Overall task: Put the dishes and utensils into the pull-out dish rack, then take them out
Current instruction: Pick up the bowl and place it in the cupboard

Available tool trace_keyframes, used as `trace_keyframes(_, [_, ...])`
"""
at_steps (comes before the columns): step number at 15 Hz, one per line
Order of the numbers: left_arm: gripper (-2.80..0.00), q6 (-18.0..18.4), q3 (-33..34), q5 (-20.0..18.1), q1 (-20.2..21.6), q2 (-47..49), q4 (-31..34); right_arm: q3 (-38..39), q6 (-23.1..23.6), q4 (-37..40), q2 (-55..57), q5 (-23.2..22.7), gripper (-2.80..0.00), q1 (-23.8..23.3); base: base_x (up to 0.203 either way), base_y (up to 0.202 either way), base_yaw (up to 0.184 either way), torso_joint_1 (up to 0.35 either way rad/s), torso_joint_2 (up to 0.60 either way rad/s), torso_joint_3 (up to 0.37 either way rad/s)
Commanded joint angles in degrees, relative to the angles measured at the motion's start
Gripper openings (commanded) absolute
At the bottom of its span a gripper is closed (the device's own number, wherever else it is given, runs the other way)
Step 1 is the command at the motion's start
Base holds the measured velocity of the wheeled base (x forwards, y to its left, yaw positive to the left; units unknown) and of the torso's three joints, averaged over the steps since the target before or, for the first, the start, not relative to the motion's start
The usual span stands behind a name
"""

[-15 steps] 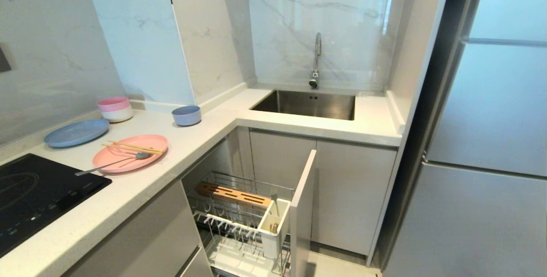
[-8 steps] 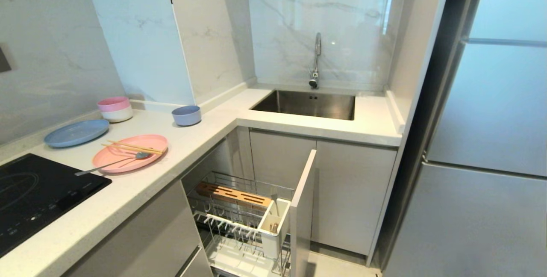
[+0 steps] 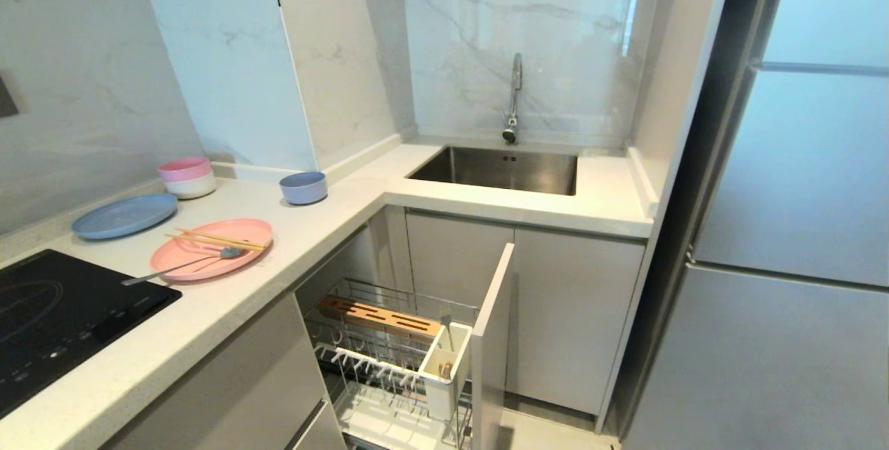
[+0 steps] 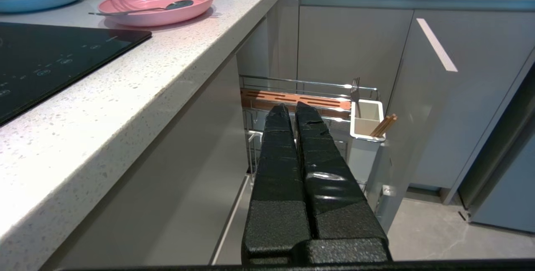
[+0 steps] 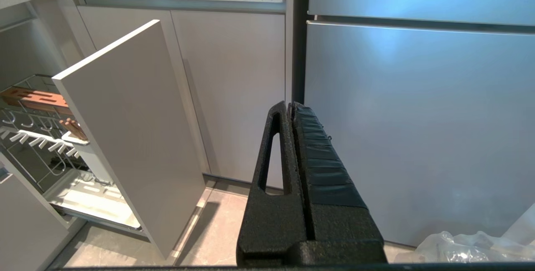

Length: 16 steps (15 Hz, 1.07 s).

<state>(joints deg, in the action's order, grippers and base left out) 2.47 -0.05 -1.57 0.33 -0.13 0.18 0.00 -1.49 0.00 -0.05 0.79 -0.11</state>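
Pull-out dish rack (image 3: 389, 360): standing drawn out of the cabinet run under the bench (image 3: 292, 248), its narrow pale front (image 3: 489, 339) facing the room; the brown slotted wooden strip (image 3: 378, 317) is lying along the far side and the white plate prongs (image 3: 368, 367) are standing bare of dishes.
Utensil cup (image 4: 367, 125): sitting at the rack's corner beside the front panel; in the left wrist view a fork (image 4: 355, 91) is standing upright in it and a pair of brown chopsticks (image 4: 384, 125) is leaning out over its rim.
Pink plate (image 3: 212, 248): lying on the bench beside the black cooktop (image 3: 62, 318); a pair of pale chopsticks (image 3: 215, 239) is resting across it and a grey spoon-like utensil (image 3: 184, 266) is lying with its head on the plate and its handle reaching out over the cooktop edge.
Blue bowl (image 3: 303, 187): sitting on the bench behind the pink plate, near the corner, looking empty.
Other dishes: a blue plate (image 3: 125, 215) and stacked pink-and-white bowls (image 3: 186, 177) are sitting farther back by the wall.
Sink (image 3: 500, 169): lying empty under the tap (image 3: 514, 99).
Left tool (image 4: 291, 114): hanging low beside the cabinet with its fingers pressed together and holding nothing, pointing at the rack; the plate and bowl are lying well apart from it, up on the bench.
Right tool (image 5: 290, 110): fingers closed on nothing, pointing at the fridge door (image 5: 418, 129), with the rack off to one side.
Writing: none that can be read.
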Motion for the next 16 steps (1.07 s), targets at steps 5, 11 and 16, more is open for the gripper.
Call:
trace_keyframes(5, [-2.80, 0.0, 0.0, 0.0, 0.0, 0.0, 0.0, 0.0, -0.1, 0.0, 0.0, 0.0, -2.80, -0.1, 0.000, 0.000, 0.000, 0.000, 0.00, 0.000])
trace_keyframes(11, [-2.80, -0.2, 0.0, 0.0, 0.0, 0.0, 0.0, 0.0, 0.0, 0.0, 0.0, 0.0, -2.80, 0.0, 0.000, 0.000, 0.000, 0.000, 0.00, 0.000])
trace_keyframes(16, [-2.80, -0.7, 0.0, 0.1, 0.0, 0.0, 0.0, 0.0, 0.0, 0.0, 0.0, 0.0, -2.80, 0.0, 0.000, 0.000, 0.000, 0.000, 0.00, -0.016])
